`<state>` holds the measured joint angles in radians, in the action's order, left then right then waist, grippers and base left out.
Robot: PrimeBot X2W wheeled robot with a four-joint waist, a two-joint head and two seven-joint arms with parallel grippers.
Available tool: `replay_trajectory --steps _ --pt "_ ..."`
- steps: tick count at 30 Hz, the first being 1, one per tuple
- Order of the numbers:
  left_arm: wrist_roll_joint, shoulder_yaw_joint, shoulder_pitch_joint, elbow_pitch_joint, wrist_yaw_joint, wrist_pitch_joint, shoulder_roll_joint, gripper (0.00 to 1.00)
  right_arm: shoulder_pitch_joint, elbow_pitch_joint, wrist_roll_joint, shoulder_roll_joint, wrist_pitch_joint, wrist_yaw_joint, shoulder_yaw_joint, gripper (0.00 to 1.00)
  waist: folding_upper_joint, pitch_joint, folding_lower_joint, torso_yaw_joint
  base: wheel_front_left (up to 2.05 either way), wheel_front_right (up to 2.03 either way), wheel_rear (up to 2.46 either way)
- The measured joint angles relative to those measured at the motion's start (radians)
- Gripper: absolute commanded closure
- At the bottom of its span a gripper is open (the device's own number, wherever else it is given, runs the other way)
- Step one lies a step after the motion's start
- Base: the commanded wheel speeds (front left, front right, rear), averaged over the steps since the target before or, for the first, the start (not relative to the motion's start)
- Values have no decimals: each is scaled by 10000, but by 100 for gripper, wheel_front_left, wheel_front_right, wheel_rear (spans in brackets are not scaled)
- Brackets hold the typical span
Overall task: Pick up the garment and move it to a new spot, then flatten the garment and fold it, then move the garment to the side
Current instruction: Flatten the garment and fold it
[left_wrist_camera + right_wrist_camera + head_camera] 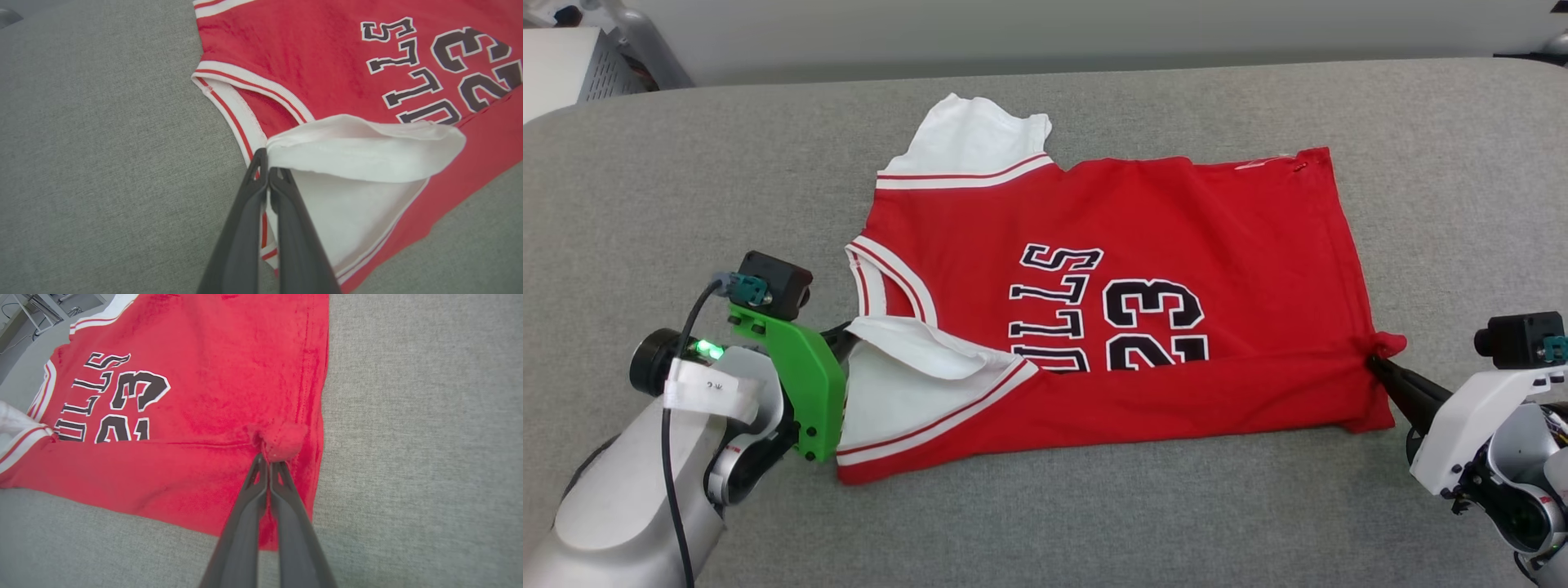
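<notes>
Grey cloth table holds the garment, flat in the middle. Left claw pinches its white sleeve; right claw pinches its red hem. I think the first fold is started; the other folds and moving it aside are left.

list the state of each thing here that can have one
jersey, spread on the grey surface, near edge folded up over part of the print
left gripper, shut on the edge of the white sleeve
right gripper, shut on a bunched bit of the hem
left wrist light, lit green
</notes>
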<state>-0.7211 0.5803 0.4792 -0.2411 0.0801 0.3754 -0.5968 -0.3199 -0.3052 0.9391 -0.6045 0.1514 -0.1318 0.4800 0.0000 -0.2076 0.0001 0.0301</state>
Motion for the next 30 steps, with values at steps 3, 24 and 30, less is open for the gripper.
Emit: replay_trajectory --steps 3,24,30 --pt "12 61 253 -539 40 46 107 100 -127 -148 -54 58 -4 0 48 100 0 -79 0 53 0 0 0" --pt "-257 -677 756 -2100 -683 -2127 1381 0 -478 -665 -343 255 23 0 157 0 0 465 0 -136 0 0 0" --pt "-928 -1074 -789 -679 -1417 -2203 1486 0 170 -211 -650 384 907 2 -568 0 0 1022 -1 -257 0 0 0"
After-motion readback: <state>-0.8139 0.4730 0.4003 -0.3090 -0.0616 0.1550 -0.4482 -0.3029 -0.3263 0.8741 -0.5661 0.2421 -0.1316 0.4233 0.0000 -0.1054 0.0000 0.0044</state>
